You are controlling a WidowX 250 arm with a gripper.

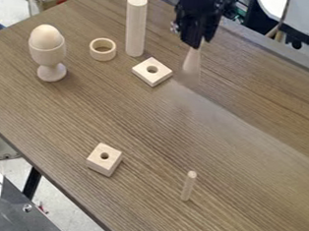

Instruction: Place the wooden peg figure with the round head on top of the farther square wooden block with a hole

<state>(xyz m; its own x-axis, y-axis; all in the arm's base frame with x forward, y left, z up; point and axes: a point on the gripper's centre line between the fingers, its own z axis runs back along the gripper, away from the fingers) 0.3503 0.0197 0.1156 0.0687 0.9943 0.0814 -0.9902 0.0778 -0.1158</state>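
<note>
The black gripper [196,41] hangs down at the top of the view, right of the centre. Directly below it is a pale tapered piece [193,61], narrow end up, its top meeting the gripper's lower end; whether it is gripped I cannot tell. To its left lies a flat square wooden block with a hole [143,74]. Behind that block stands a tall wooden cylinder [135,27], and a wooden ring [103,50] lies left of the cylinder.
A wooden egg [47,36] sits in an egg cup [50,61] at the upper left. Nearer the front are a thicker holed block [104,159] and a thin upright peg [188,186]. The brown table [247,157] has a front edge running diagonally at lower left.
</note>
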